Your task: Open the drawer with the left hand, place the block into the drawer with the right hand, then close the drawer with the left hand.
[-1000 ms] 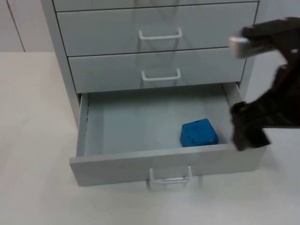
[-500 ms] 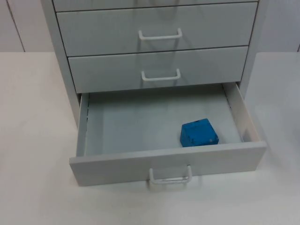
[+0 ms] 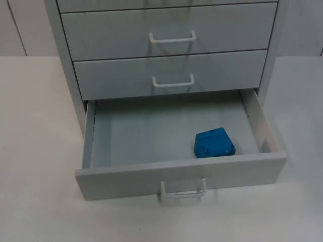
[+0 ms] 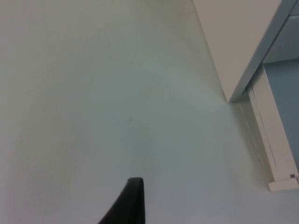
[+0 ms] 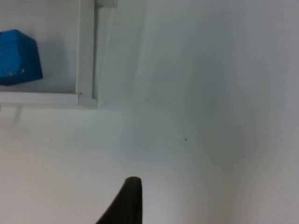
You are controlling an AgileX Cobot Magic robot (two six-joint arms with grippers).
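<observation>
One cabinet [image 3: 70, 75] on the white table [image 3: 35, 126]. Four drawers counted on its front: three shut, one above the other, and one bottom drawer [image 3: 176, 176] pulled open toward the table's front edge. Three white handles, one on each of the lower three drawers: upper [image 3: 172, 37], middle [image 3: 173, 81], and lowest [image 3: 183, 189] on the open drawer's front panel. One blue block [image 3: 214, 143] inside the open drawer, near its front right corner. One black fingertip [image 4: 128, 203] over the table beside the cabinet, and one more [image 5: 126, 200] near the drawer's front corner.

Office-like: grey drawer cabinet [image 3: 169, 55], white table [image 3: 35, 126]
</observation>
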